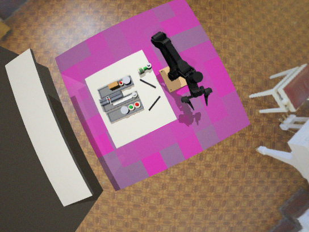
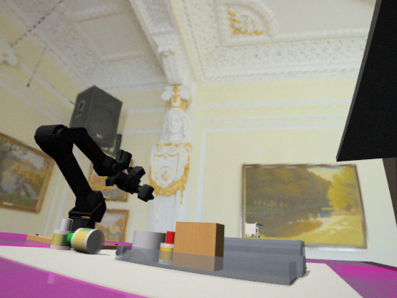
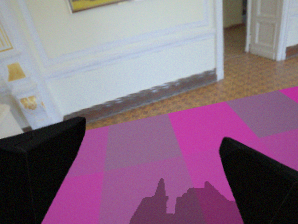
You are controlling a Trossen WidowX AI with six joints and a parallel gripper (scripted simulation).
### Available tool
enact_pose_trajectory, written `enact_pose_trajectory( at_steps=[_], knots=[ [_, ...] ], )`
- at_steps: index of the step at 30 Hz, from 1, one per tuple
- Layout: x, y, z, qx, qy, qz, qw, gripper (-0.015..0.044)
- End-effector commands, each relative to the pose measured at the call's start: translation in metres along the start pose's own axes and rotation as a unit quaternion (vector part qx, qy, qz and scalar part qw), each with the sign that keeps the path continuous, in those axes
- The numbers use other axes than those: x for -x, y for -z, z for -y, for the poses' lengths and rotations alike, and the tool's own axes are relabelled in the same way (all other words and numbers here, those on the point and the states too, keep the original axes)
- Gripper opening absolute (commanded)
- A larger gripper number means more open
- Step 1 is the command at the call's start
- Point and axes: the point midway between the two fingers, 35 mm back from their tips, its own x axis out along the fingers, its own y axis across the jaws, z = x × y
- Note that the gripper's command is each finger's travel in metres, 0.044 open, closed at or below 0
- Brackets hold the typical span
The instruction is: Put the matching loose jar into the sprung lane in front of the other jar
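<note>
The sprung lane (image 1: pixel 115 97) is the middle of three grey lanes, with a pale strip along it. A jar with a pale lid (image 1: pixel 134 95) stands at its end toward the arm. Two loose jars are at the mat's edge near the arm base: one upright with a white lid (image 1: pixel 149 65) (image 2: pixel 66 224), and one with a green lid (image 1: pixel 145 68) (image 2: pixel 69 238) lying on its side beside it. My gripper (image 1: pixel 200 107) (image 3: pixel 155 135) is open and empty, raised above the pink tabletop, well away from jars and lanes. The pusher plate cannot be made out clearly.
One outer lane holds a grey cylinder (image 1: pixel 126 81) (image 2: pixel 147 246), a red-lidded jar (image 1: pixel 121 83) (image 2: pixel 170 237) and a brown block (image 1: pixel 113 85) (image 2: pixel 197 245). The other holds a grey cylinder (image 1: pixel 124 110), a green-lidded jar (image 1: pixel 130 107) and a red-lidded jar (image 1: pixel 137 104). Two black bars (image 1: pixel 147 83) (image 1: pixel 154 103) lie on the mat.
</note>
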Motion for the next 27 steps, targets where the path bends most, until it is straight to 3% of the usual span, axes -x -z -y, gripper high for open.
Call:
enact_pose_trajectory(
  at_steps=[1, 13, 27],
  knots=[
    [0.0, 0.0, 0.002, 0.002, 0.004, -0.001, 1.0, 0.0426],
    [0.01, -0.015, 0.142, 0.076, 0.268, -0.094, 0.956, 0.044],
    [0.127, -0.006, 0.272, 0.024, 0.497, -0.26, 0.827, 0.044]
  ],
)
